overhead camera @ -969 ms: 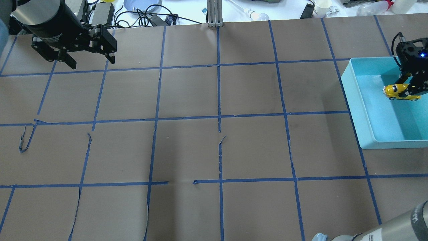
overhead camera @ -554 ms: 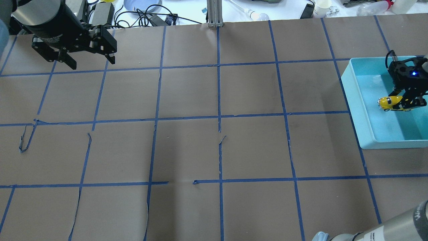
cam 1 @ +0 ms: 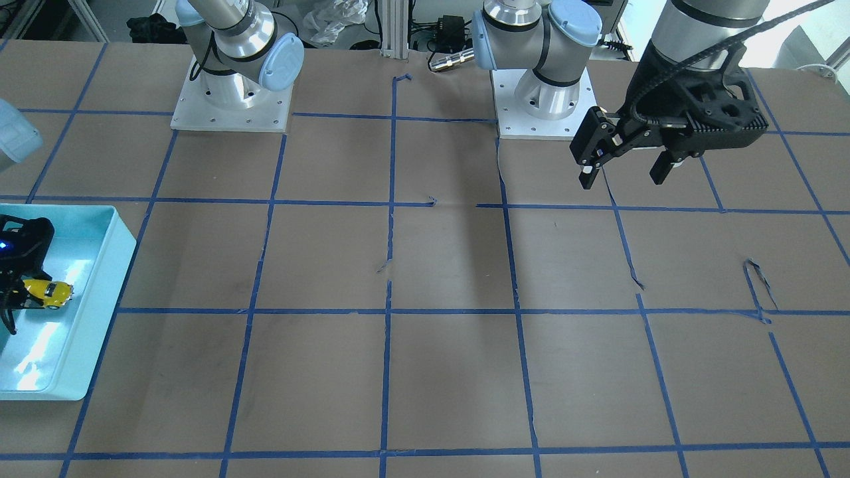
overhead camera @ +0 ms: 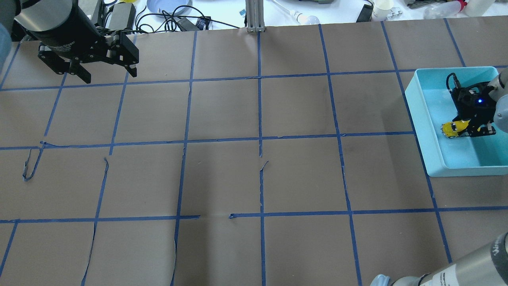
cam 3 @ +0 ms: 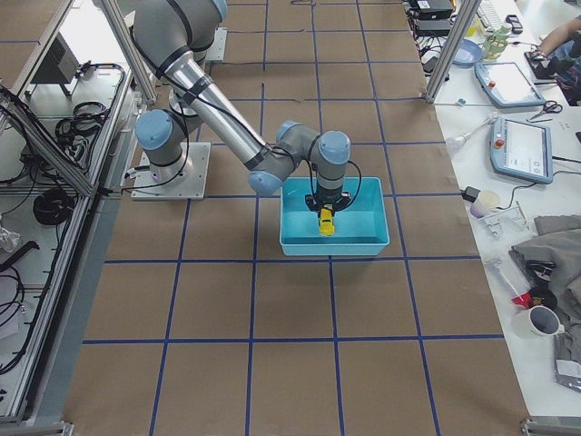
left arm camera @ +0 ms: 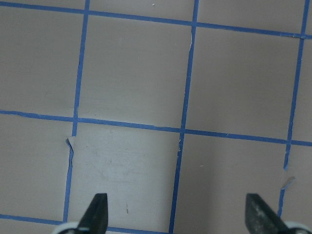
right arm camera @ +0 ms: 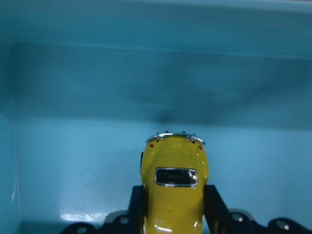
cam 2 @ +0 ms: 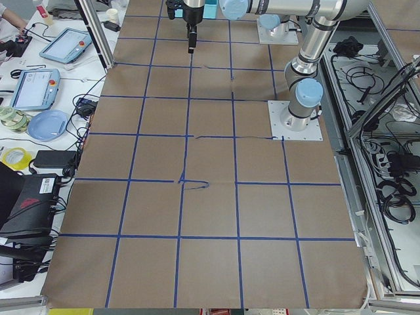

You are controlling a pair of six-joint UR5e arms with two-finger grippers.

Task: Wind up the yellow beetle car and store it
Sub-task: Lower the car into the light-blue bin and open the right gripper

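Observation:
The yellow beetle car (overhead camera: 451, 129) is held inside a light blue bin (overhead camera: 415, 107) at the table's right end. My right gripper (overhead camera: 462, 131) is shut on the car's sides. In the right wrist view the car (right arm camera: 175, 183) sits between the two fingers (right arm camera: 135, 204), low over the bin floor (right arm camera: 73, 161). It also shows in the front view (cam 1: 48, 292) and the right side view (cam 3: 325, 222). I cannot tell whether its wheels touch the floor. My left gripper (overhead camera: 110, 74) is open and empty, hovering above the table's left side.
Brown paper with a blue tape grid covers the table (overhead camera: 258, 159). The two arm bases (cam 1: 232, 99) stand at the robot's edge. Cables, a plate and bottles lie beyond the far edge (overhead camera: 178, 16).
My right gripper has moved with the car toward the robot and the bin's inner wall, and sits lower in the bin. The left arm has stayed still.

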